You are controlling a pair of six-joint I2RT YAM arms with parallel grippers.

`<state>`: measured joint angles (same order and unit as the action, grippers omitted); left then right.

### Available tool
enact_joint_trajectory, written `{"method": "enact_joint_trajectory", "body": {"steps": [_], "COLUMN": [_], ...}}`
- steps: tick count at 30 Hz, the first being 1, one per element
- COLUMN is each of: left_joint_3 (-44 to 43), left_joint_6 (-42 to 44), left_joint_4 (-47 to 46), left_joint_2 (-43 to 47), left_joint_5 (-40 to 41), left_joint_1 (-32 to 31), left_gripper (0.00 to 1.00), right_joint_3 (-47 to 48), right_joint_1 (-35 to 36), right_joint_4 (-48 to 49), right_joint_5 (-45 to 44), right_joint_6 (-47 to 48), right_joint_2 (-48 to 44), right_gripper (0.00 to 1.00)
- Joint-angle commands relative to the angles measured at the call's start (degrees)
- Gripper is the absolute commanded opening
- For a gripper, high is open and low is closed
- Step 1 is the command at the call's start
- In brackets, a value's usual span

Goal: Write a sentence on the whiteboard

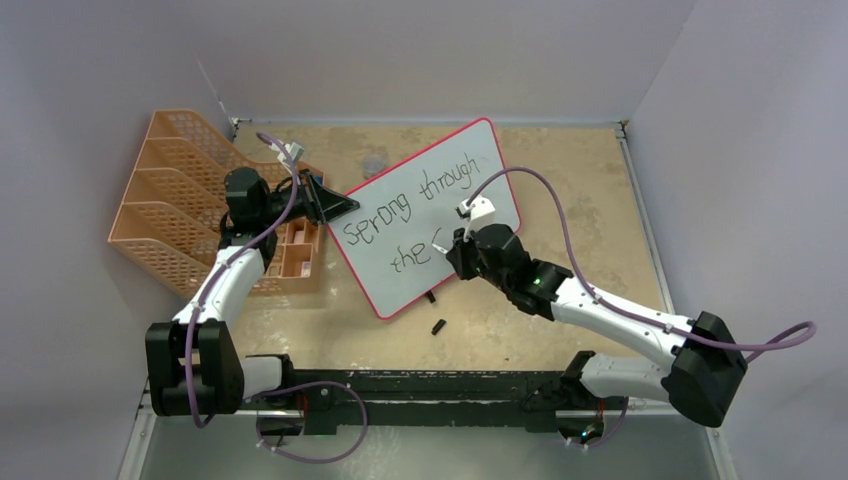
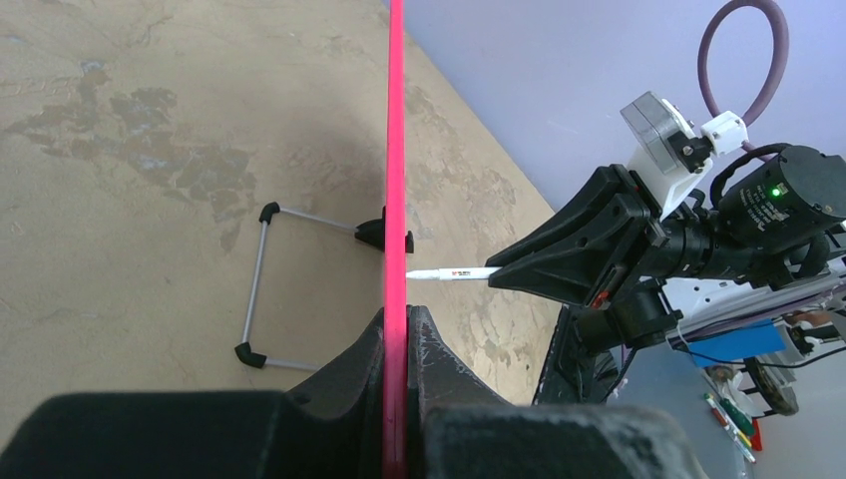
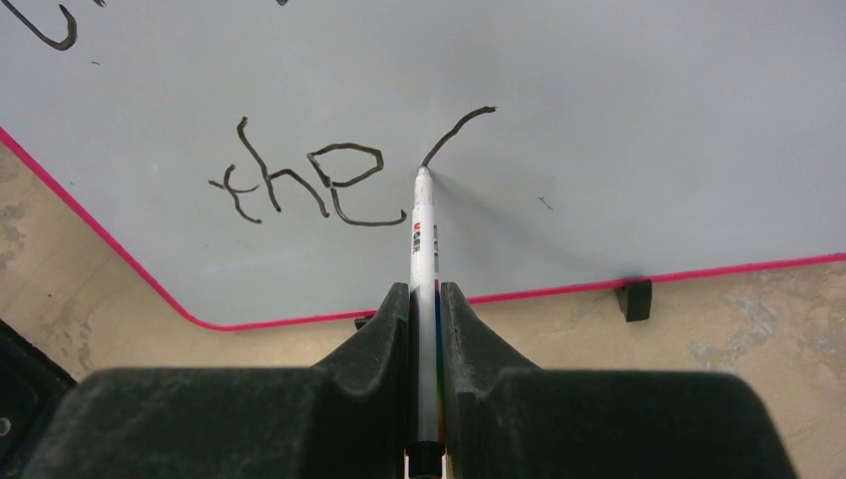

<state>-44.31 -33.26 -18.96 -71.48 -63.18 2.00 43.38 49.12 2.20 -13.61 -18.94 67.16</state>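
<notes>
Grips a white marker pen [image 3: 427, 249] in the shut right jaws, long axis straight ahead, tip touching the whiteboard [image 3: 648, 120] at the foot of a lone curved stroke [image 3: 457, 135] just right of "the". Clamps the board's pink edge in the left jaws. Leaves the sentence [image 1: 415, 215] unfinished, with blank board rightward of the tip, above the worktop [image 1: 570, 170].

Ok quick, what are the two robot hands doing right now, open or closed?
Left gripper: shut on the large pale whiteboard, on its red-pink frame.
Right gripper: shut on the thin white marker pen.
</notes>
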Motion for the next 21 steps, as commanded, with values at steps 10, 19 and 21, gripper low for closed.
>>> {"method": "enact_joint_trajectory", "body": {"steps": [10,19,21], "left_joint_3": [-0.9,-0.9,-0.9], "left_joint_6": [2.6,2.7,2.7], "left_joint_4": [0.8,0.8,0.8], "left_joint_2": [-0.3,-0.2,-0.2], "left_joint_5": [-3.5,-3.4,-3.4], "left_joint_1": [-1.6,-1.6,-1.6], "left_gripper": [0.00,0.00,0.00], "right_joint_3": [1.6,1.9,2.3], "right_joint_1": [-0.2,-0.2,-0.2], "right_joint_4": [-4.5,-5.7,-6.0], "right_joint_5": [-7.5,-9.7,-9.2], "right_joint_6": [-6.5,-8.0,-8.1], "right_joint_2": [2.2,1.9,2.4], "right_gripper": [0.00,0.00,0.00]}}
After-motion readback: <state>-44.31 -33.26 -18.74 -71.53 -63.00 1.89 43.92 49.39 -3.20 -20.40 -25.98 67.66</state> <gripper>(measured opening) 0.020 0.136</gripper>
